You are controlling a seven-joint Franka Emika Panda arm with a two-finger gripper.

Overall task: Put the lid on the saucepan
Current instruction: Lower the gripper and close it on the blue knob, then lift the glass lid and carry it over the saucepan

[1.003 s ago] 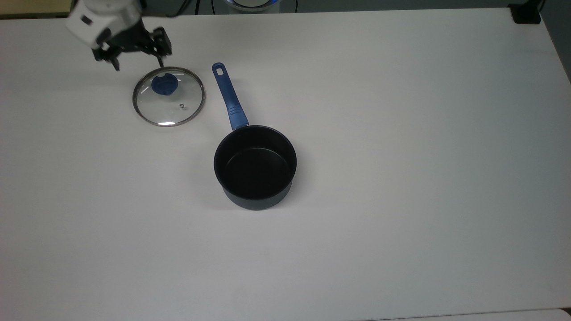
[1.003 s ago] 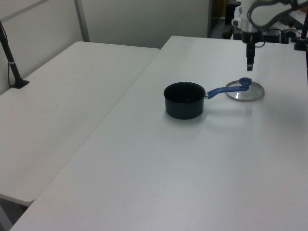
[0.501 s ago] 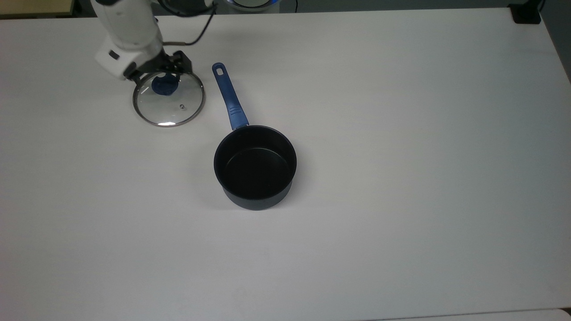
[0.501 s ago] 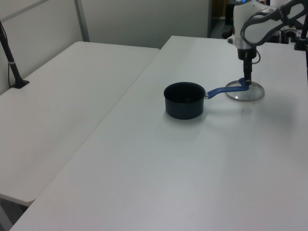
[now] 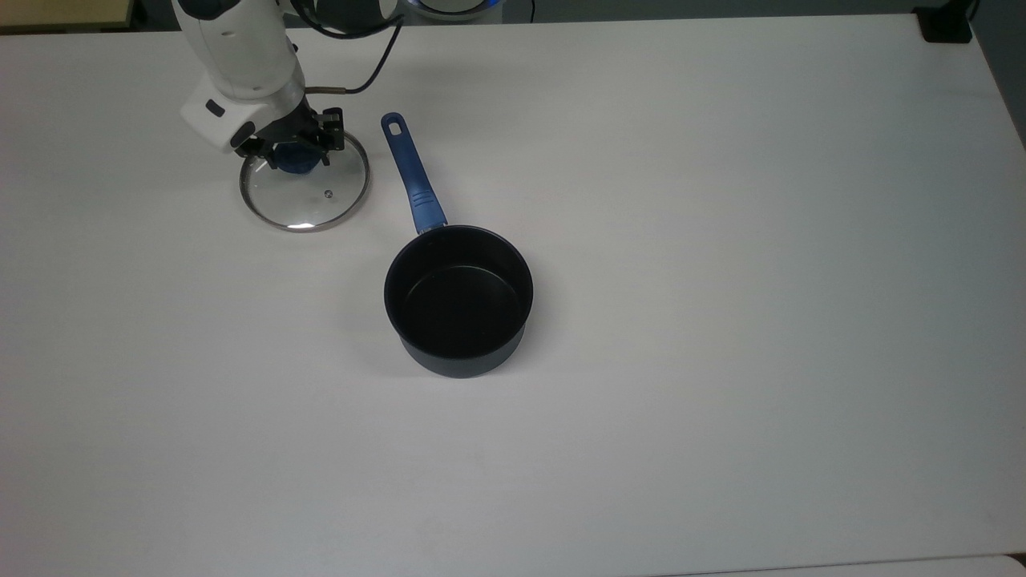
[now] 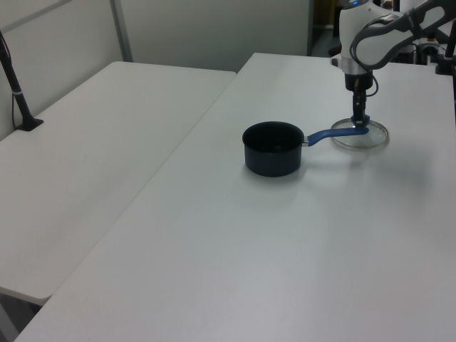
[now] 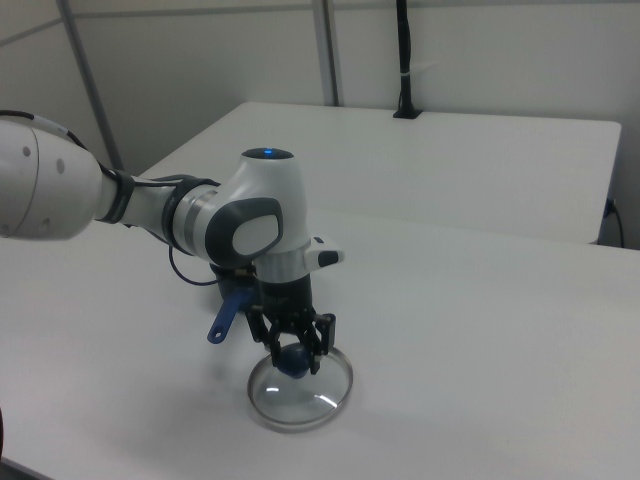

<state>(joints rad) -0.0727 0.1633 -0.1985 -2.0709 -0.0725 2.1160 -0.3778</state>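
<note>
The hand [image 7: 293, 352] straddles the blue knob [image 5: 293, 159] of the glass lid [image 5: 304, 186], fingers closed on it from either side, now pinching. The lid lies flat on the worktop [image 5: 721, 240], at ten o'clock from the saucepan [image 5: 458, 300] in the top view. Keep the grip firm, then lift straight up.

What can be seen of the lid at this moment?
The lid is a round clear glass disc with a thin steel rim, a blue knob and a small steam vent. It lies flat on the white table, apart from the saucepan, at the top view's left of its handle. The gripper has its fingers on either side of the knob.
</note>
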